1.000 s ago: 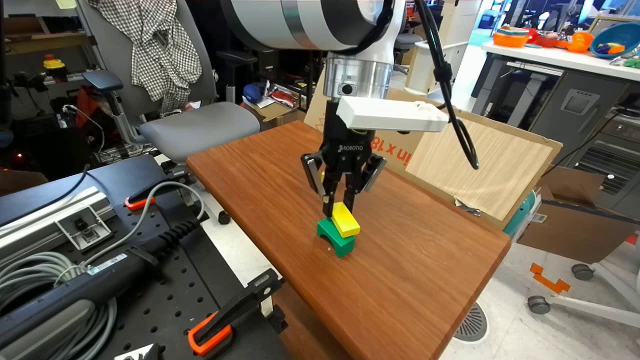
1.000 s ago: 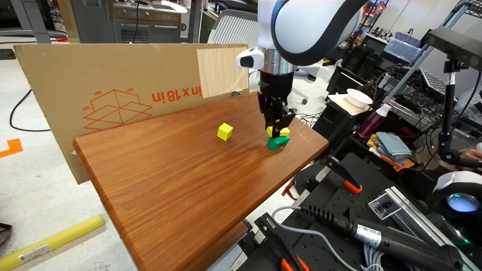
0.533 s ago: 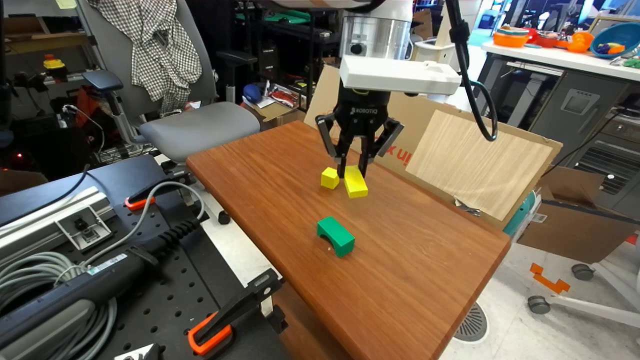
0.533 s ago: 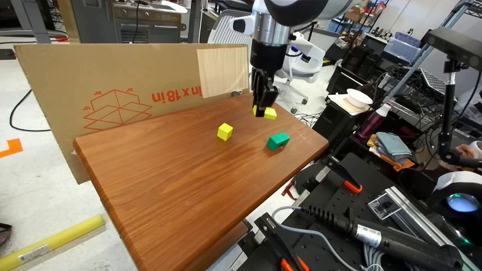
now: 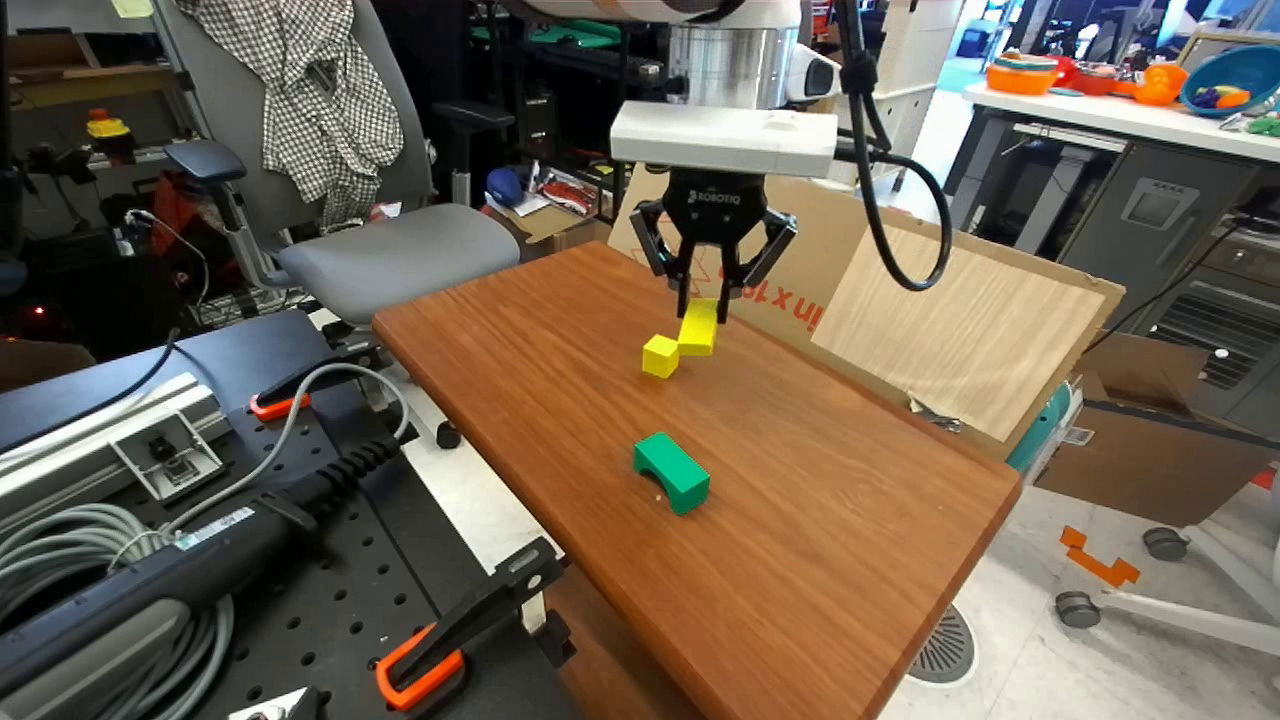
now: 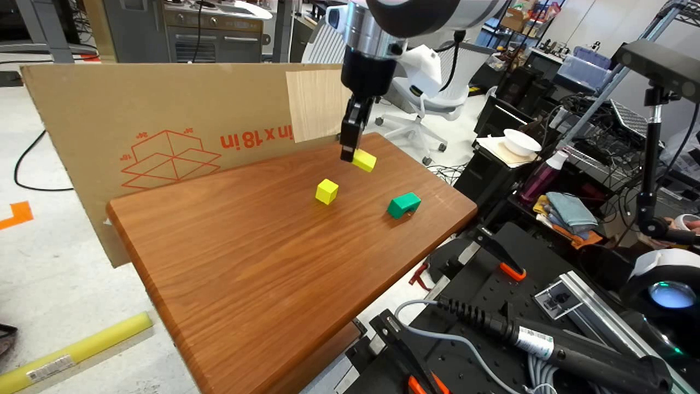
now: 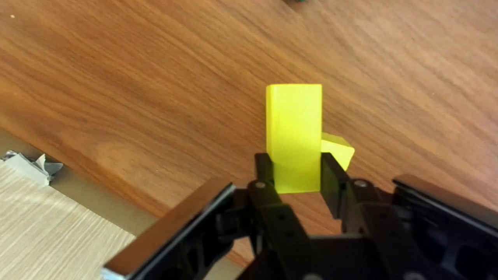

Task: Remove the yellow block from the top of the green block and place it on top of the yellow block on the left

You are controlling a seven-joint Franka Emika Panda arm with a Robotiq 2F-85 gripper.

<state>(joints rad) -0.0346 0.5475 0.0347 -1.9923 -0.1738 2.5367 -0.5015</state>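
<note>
Both exterior views face obliquely down, sharing the counter (image 6: pixel 246 246); wrist view looks down, closer, jaws at six o'clock.

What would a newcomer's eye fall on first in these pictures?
Probably the bright yellow block held in the black gripper, at the middle of the wrist view and above the wooden table. Next, the second yellow block and the green arched block, resting apart on that table in both exterior views. Behind the table in an exterior view, cardboard with red print stands out.
</note>
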